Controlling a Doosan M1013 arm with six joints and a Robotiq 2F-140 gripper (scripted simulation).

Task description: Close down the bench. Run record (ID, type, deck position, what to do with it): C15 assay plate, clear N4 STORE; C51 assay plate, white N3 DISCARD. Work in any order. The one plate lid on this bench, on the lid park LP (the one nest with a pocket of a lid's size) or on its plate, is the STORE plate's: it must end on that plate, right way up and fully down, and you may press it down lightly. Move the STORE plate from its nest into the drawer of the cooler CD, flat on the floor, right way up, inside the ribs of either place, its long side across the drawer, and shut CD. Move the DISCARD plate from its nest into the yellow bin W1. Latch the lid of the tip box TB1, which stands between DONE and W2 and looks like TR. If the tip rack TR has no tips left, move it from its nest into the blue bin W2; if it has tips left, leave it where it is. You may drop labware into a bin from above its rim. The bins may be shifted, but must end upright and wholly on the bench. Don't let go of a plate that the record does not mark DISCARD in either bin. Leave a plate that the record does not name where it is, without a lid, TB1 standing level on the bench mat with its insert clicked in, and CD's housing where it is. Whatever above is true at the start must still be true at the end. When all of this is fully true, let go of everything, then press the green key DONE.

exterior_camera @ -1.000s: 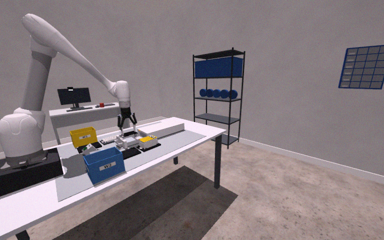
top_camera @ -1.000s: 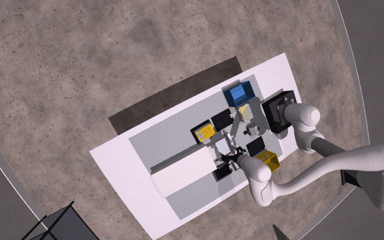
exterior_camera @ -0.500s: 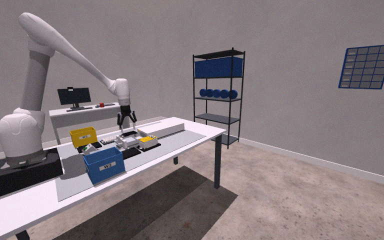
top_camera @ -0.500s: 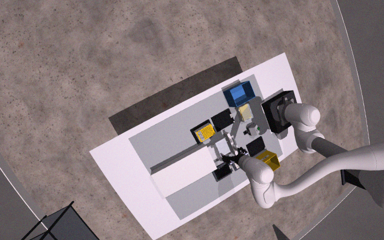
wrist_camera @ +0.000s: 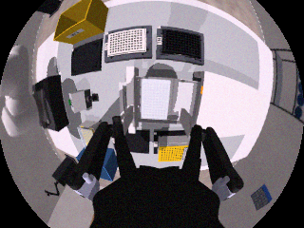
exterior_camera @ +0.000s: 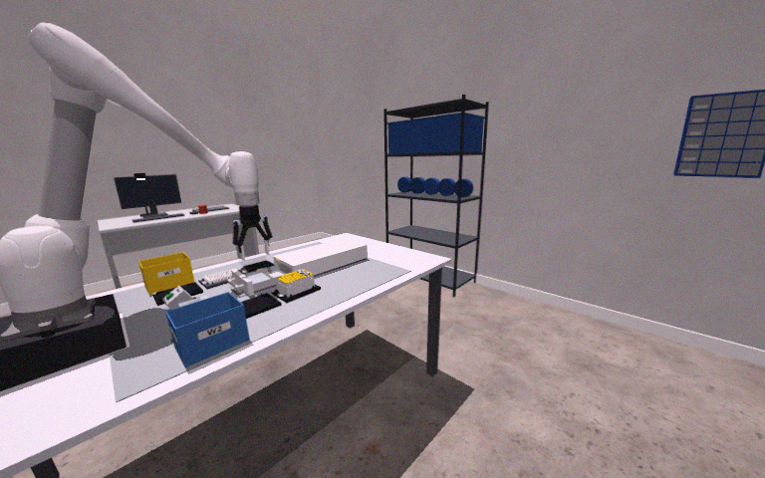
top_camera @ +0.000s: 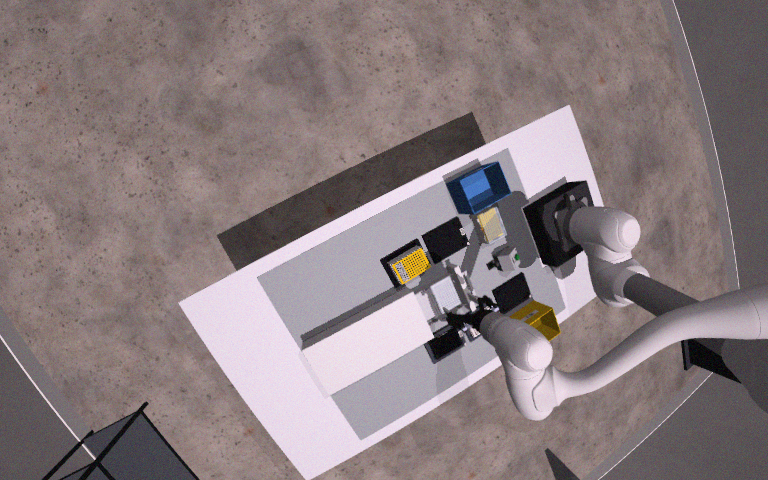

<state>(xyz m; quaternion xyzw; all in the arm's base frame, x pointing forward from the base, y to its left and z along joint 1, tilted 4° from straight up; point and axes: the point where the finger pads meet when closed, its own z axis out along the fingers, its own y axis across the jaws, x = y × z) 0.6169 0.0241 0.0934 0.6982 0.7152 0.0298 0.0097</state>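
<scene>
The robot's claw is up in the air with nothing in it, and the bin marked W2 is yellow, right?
Not quite. The bin marked W2 is blue, as the exterior view shows; the yellow bin is another one. The gripper does hang open above the bench, holding nothing.

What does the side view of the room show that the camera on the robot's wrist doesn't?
Only the side view shows the monitor and the arm's height above the bench. Only the wrist view looks straight down between the open, empty fingers at the white plate. Both show the yellow bin and the blue bin.
</scene>
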